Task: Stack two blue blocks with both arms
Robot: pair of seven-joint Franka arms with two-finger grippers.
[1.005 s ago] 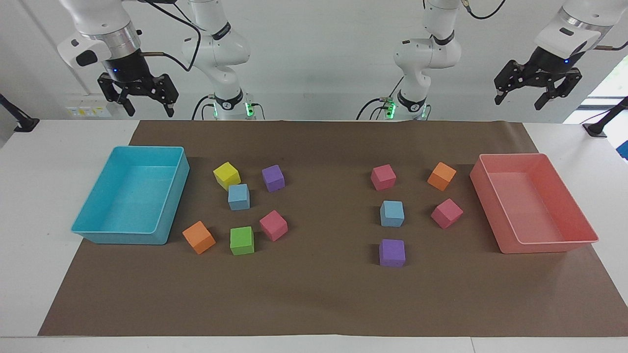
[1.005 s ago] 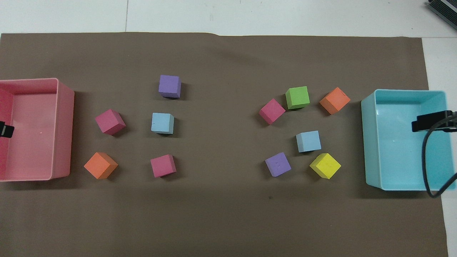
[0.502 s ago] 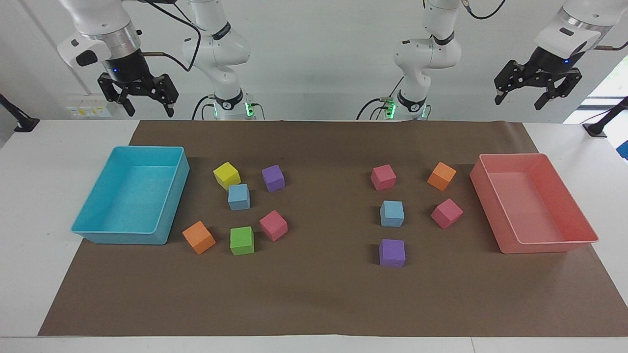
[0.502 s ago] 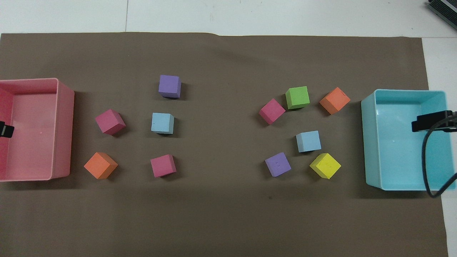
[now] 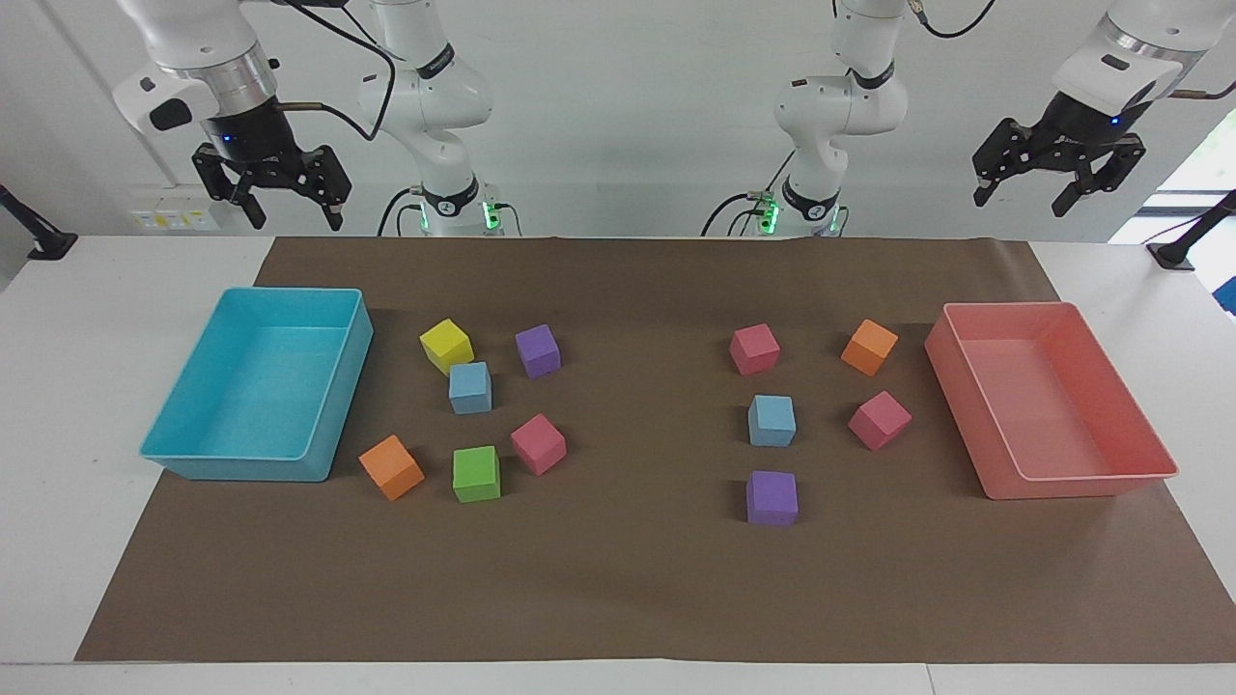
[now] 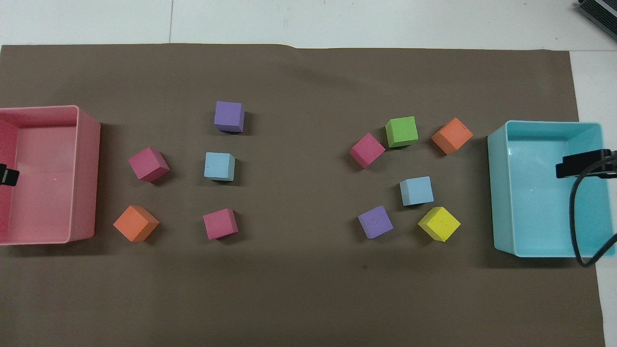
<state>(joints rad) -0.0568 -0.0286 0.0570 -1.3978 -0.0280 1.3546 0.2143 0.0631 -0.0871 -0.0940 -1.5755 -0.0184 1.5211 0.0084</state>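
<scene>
White desk (image 5: 58, 405) under a brown paper mat (image 5: 637, 589), white wall behind; on the mat two blue blocks, one (image 5: 772, 421) between a pink cube (image 5: 754, 348) and a purple cube (image 5: 772, 498) toward the left arm's end, the other (image 5: 470, 388) close to a yellow cube (image 5: 446, 346) toward the right arm's end, well apart and unstacked. Facing view alone shows both arms waiting raised, left gripper (image 5: 1055, 181) above the pink tray (image 5: 1139, 439), right gripper (image 5: 282, 199) above the turquoise tray (image 5: 333, 415), jaws of each apart and empty. Overhead view alone shows a grey object (image 6: 597, 12) at the desk's corner farthest from the robots.
</scene>
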